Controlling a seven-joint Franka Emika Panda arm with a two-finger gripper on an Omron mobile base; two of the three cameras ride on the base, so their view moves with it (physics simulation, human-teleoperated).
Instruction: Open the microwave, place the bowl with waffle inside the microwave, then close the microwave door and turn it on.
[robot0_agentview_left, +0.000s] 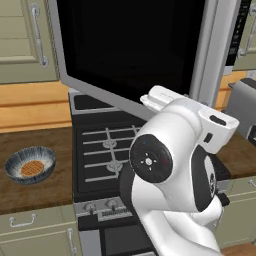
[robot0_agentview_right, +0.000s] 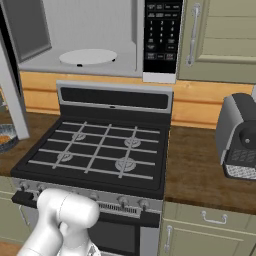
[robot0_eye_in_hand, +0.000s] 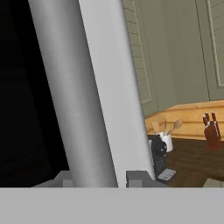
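The microwave (robot0_agentview_right: 90, 35) hangs above the stove with its cavity and white turntable exposed, and its black keypad (robot0_agentview_right: 162, 35) is on the right. The microwave door (robot0_agentview_left: 130, 45) stands swung open to the left, its black glass facing the left base view. In the hand view, my gripper (robot0_eye_in_hand: 98, 179) has one finger tip on each side of the door's vertical grey bar handle (robot0_eye_in_hand: 70, 96), close against it. The bowl with waffle (robot0_agentview_left: 30, 166) rests on the wooden counter left of the stove. Its rim (robot0_agentview_right: 6, 137) peeks in at the left edge of the right base view.
A black gas stove (robot0_agentview_right: 100, 150) sits under the microwave. A grey coffee machine (robot0_agentview_right: 240, 135) stands on the right counter. Beige cabinets (robot0_agentview_left: 22, 40) flank the microwave. Past the door edge are a mug of utensils (robot0_eye_in_hand: 166, 140) and a knife block (robot0_eye_in_hand: 212, 131).
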